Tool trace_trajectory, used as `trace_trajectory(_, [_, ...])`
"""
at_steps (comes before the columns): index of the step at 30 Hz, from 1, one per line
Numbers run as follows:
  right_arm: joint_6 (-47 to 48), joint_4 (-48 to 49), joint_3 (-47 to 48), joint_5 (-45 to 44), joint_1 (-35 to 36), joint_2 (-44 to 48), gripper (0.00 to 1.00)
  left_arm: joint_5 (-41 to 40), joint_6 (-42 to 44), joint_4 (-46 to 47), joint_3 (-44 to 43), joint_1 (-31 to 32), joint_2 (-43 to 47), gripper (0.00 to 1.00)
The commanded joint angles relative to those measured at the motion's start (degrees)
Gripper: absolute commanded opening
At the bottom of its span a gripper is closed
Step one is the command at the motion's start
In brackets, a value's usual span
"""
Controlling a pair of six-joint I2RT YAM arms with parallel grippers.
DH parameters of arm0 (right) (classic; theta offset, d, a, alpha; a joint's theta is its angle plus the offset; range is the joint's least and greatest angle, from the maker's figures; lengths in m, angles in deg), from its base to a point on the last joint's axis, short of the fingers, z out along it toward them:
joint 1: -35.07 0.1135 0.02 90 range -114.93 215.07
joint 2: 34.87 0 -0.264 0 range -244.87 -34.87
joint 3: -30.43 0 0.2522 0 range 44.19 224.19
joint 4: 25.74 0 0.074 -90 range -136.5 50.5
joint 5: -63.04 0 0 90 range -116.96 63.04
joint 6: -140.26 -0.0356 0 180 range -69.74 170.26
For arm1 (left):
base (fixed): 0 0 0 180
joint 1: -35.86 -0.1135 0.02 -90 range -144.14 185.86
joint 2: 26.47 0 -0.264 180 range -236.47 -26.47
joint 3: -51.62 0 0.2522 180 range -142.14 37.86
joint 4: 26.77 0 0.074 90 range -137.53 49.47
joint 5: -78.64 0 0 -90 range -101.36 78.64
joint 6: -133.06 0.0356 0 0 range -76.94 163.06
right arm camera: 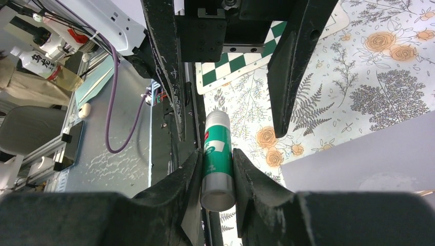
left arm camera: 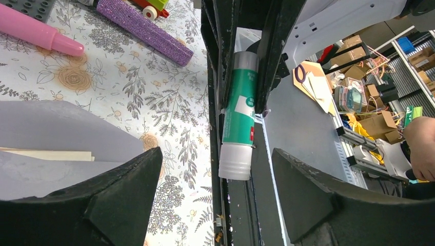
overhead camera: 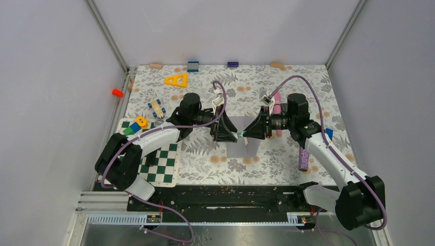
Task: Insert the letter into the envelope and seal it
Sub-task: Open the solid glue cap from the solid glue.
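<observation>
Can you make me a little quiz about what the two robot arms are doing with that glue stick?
1. Which gripper is clamped on the green and white glue stick? A) left B) right C) neither
2. True or false: the left gripper stands open, its fingers clear of the stick.
3. Fill in: both grippers hang above the grey ____.

Key:
1. B, the right gripper has it squeezed between its fingers.
2. True.
3. envelope
</observation>
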Motion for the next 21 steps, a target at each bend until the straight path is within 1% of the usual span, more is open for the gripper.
trace_trajectory(1, [-1.13,0.49,2.49,0.80,-0.49,-0.12,0.00,0.51,1.77,1.71,0.10,-0.05,2.44,0.78])
trace_trajectory(3, [-1.14,0.49,2.45,0.80,-0.49,-0.42,0.00,0.81,1.50,2.32,0.39,-0.05,2.45,0.72])
trace_trajectory(7, [-1.85,0.49,2.87,1.11,-0.77,-1.30,0.00,1.22,1.30,2.63,0.42,-0.05,2.36,0.55])
trace_trajectory(11, [-3.04,0.49,3.63,1.56,-1.63,-2.13,0.00,1.67,1.12,2.95,0.51,-0.05,2.36,0.42])
trace_trajectory(15, [-3.58,0.49,3.77,1.84,-2.97,-2.14,0.00,1.93,1.12,2.74,0.51,-0.05,2.37,0.40])
trace_trajectory(19, [-3.66,0.49,3.72,2.17,-3.97,-1.56,0.00,2.03,1.37,2.69,0.68,-0.14,2.62,0.33])
trace_trajectory(21, [-3.40,0.49,3.39,2.48,-4.01,-1.46,0.00,1.85,1.34,2.69,0.64,-0.14,2.64,0.33])
